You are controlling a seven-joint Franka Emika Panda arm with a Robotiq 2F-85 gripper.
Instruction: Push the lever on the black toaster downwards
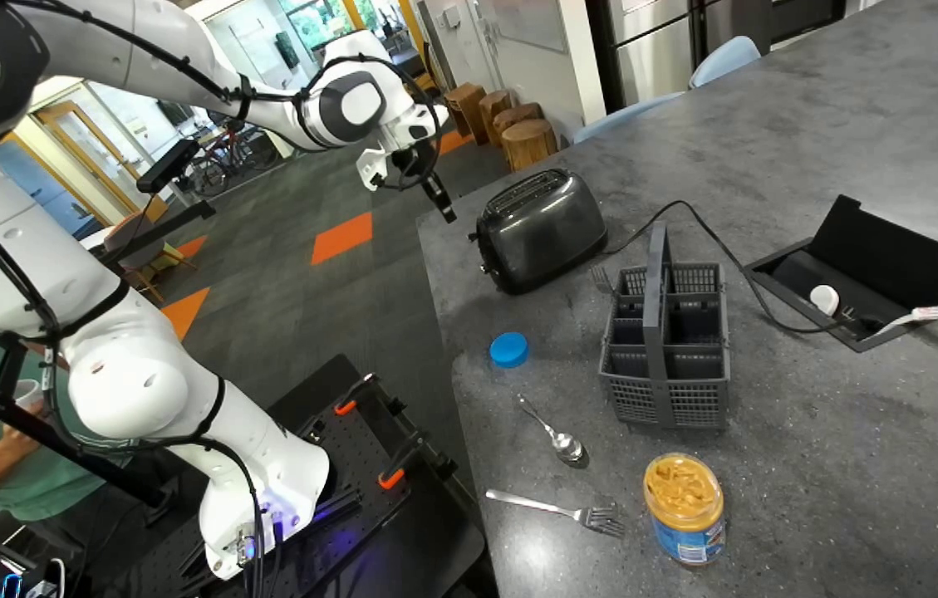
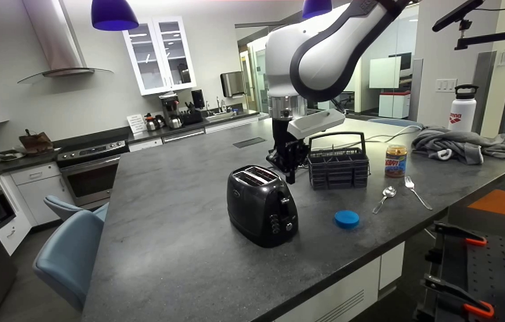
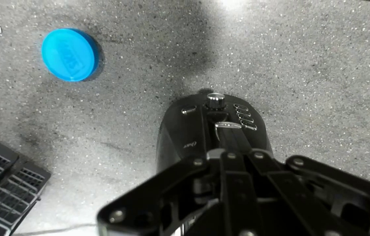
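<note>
the black toaster [image 2: 252, 208] is standing on the grey worktop [image 2: 167, 264], and its lever [image 2: 285, 201] is sitting high up on one end. the claw [image 2: 290, 179] is hanging just above that end, near the lever, and its fingers [image 1: 440, 200] are squeezing together. a blue lid [image 2: 346, 218] is lying near the toaster, and a dark grey basket [image 1: 694, 404] is standing close by. farther off, a spoon [image 1: 567, 448], a fork [image 1: 542, 503] and a jar [image 1: 687, 527] are sitting near each other.

In an exterior view, the toaster [image 2: 252, 205] stands on the desk [image 2: 167, 250] left of the basket [image 2: 339, 172]; the lid [image 2: 346, 219] lies before the basket, the spoon [image 2: 389, 192] (fork [image 2: 414, 189] to its right) before the jar [image 2: 395, 162].
</note>
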